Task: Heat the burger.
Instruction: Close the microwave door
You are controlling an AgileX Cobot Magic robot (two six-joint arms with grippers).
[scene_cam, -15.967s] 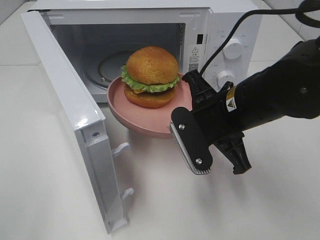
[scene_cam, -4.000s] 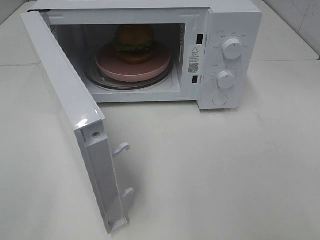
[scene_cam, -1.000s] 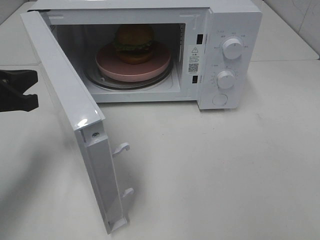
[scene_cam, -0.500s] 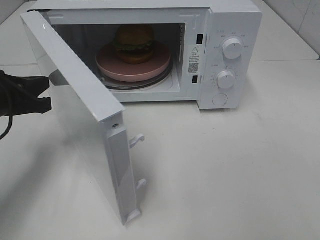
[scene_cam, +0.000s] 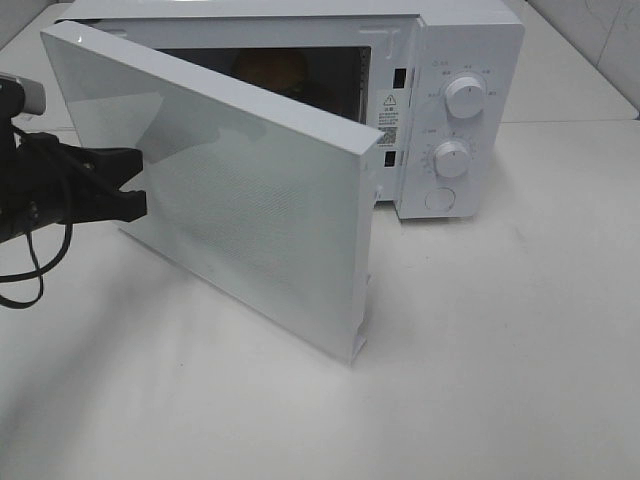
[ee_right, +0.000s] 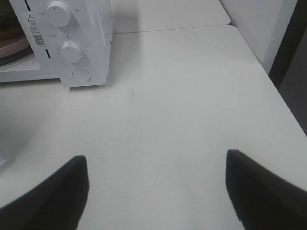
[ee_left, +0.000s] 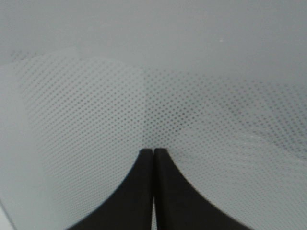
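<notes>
Likely light, soft and squashable, best carried by its flat pink plate (ee_right: 8, 48): small golden-bun burger (scene_cam: 268, 68) inside white microwave (scene_cam: 470, 40), behind half-shut white door (scene_cam: 250, 200) pressed by black left gripper (ee_left: 153, 157), jaws closed; right gripper (ee_right: 156, 165), jaws wide, empty.

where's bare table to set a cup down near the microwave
The table is bare in front of the microwave's knob panel and out toward the right; the right wrist view shows the same open stretch. Crowded: the left, where the partly open door and the left gripper, fingers shut against it, fill the space.
</notes>
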